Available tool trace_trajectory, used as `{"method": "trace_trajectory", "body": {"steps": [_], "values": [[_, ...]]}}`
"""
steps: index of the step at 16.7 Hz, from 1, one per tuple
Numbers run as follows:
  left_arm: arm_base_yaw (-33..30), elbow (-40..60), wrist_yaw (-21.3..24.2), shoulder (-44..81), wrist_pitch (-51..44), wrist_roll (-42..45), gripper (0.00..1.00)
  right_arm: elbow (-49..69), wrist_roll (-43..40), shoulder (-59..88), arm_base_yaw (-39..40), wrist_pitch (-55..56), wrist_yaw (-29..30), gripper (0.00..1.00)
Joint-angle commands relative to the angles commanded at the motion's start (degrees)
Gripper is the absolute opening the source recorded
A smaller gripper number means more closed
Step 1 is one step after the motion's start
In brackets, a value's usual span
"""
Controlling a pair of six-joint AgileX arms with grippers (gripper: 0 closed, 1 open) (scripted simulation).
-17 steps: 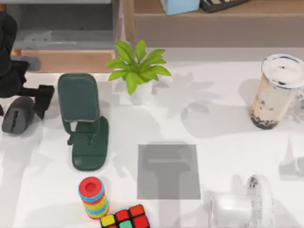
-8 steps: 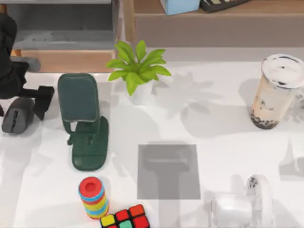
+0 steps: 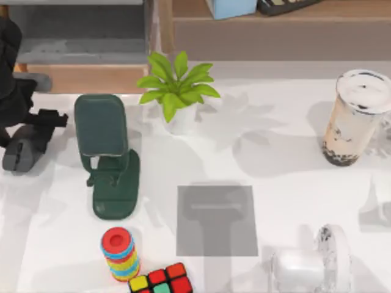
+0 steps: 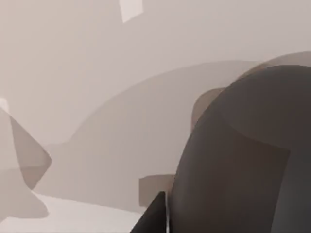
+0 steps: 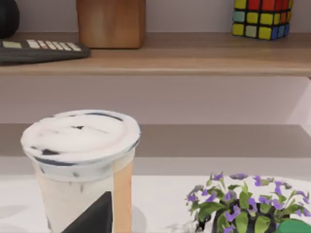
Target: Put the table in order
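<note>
At the top view's far left my left gripper (image 3: 38, 125) sits over the grey mouse (image 3: 21, 151), fingers clenched on it, probably to carry it off the white table (image 3: 275, 183). Moving right, the green phone stand (image 3: 107, 152), potted plant (image 3: 177, 91) and milk tea cup (image 3: 354, 116) wait on the table, which fills most of the frame.

The left gripper (image 3: 30, 131) has closed in on the grey computer mouse (image 3: 23, 149) at the table's left edge. Its right finger moved left, onto the mouse.
</note>
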Motion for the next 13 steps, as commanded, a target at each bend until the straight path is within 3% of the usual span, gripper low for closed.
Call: {"method": "trace_trajectory", "body": {"steps": [2, 13], "values": [[0.00, 0.00, 0.00, 0.00, 0.00, 0.00, 0.00, 0.00, 0.00, 0.00, 0.00, 0.00, 0.00, 1.00], [-0.10, 2.61, -0.01, -1.83, -2.81, -0.08, 0.00, 0.00, 0.00, 0.00, 0.00, 0.00, 0.00, 1.00]]}}
